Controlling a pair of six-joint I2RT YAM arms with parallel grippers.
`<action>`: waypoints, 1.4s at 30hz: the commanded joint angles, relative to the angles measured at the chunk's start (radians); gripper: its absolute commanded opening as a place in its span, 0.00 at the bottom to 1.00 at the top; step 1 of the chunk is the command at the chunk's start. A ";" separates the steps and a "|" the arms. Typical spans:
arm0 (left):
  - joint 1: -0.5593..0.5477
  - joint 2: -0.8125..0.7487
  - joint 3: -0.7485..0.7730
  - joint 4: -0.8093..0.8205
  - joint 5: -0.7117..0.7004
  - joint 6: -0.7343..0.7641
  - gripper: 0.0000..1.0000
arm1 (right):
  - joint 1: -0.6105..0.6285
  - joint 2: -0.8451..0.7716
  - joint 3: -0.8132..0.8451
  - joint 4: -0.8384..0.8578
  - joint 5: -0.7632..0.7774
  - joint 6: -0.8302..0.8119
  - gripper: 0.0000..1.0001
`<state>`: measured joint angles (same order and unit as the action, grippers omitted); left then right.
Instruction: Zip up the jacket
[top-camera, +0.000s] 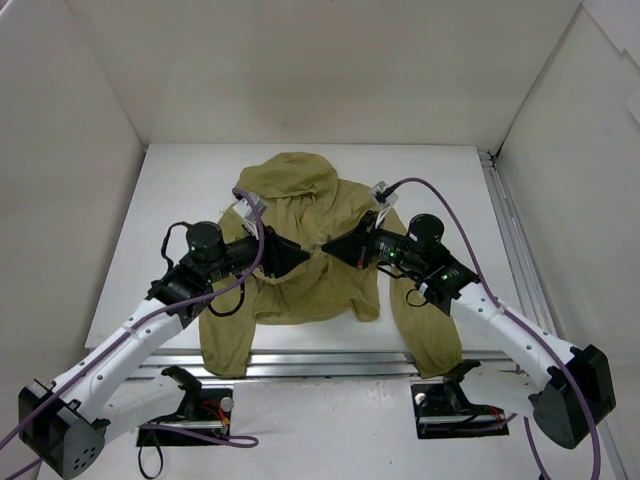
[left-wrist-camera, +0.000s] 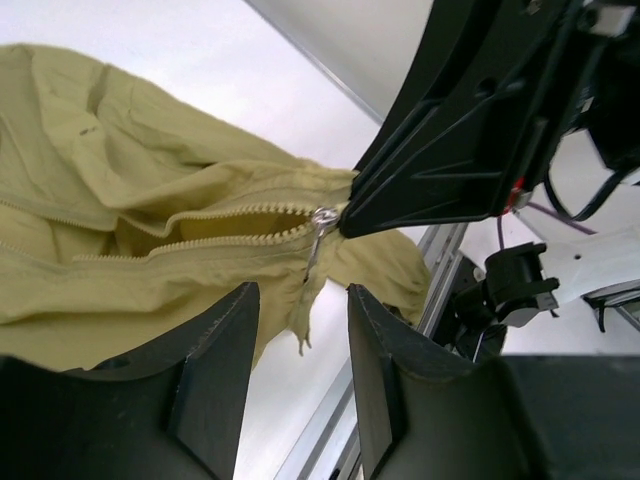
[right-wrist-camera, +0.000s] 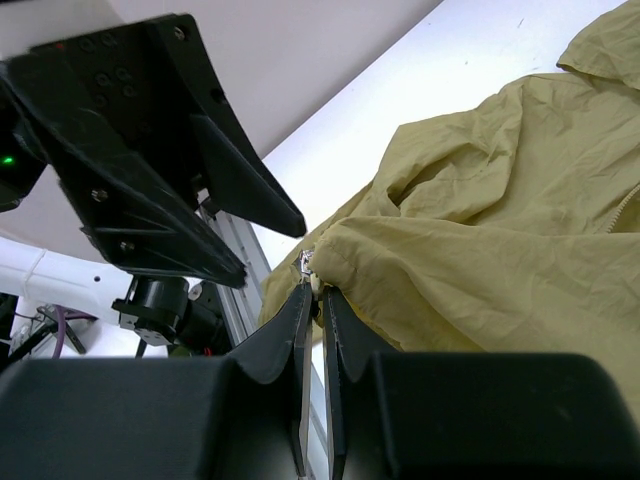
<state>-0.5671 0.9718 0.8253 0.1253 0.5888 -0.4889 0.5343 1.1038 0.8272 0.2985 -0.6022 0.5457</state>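
Observation:
The olive-khaki jacket (top-camera: 300, 210) lies bunched on the white table, hood toward the far side, both sleeves hanging over the near edge. My right gripper (right-wrist-camera: 318, 290) is shut on the jacket's edge just beside the silver zipper slider (left-wrist-camera: 322, 217). Behind the slider the zipper's teeth (left-wrist-camera: 200, 228) stand parted. My left gripper (left-wrist-camera: 300, 315) is open just below the slider; the pull tab and a thin fabric tail (left-wrist-camera: 302, 320) hang at its tips, pinched by neither finger. In the top view both grippers (top-camera: 298, 257) (top-camera: 332, 248) meet tip to tip over the jacket's middle.
An aluminium rail (top-camera: 330, 365) runs along the table's near edge, with both arm clamps (top-camera: 190, 400) (top-camera: 455, 400) below it. White walls enclose the table on three sides. Purple cables (top-camera: 450, 200) loop off both arms.

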 joint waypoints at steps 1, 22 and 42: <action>-0.007 0.018 0.063 0.005 -0.001 0.036 0.36 | -0.007 -0.012 0.059 0.068 0.010 -0.010 0.00; -0.025 0.070 0.092 0.051 0.009 0.033 0.16 | -0.004 -0.009 0.050 0.080 0.001 -0.003 0.00; -0.034 0.048 0.110 0.002 -0.075 0.081 0.00 | -0.005 -0.050 0.067 -0.027 0.008 -0.044 0.00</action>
<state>-0.5968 1.0443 0.8730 0.0887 0.5468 -0.4431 0.5339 1.1015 0.8299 0.2619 -0.5949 0.5259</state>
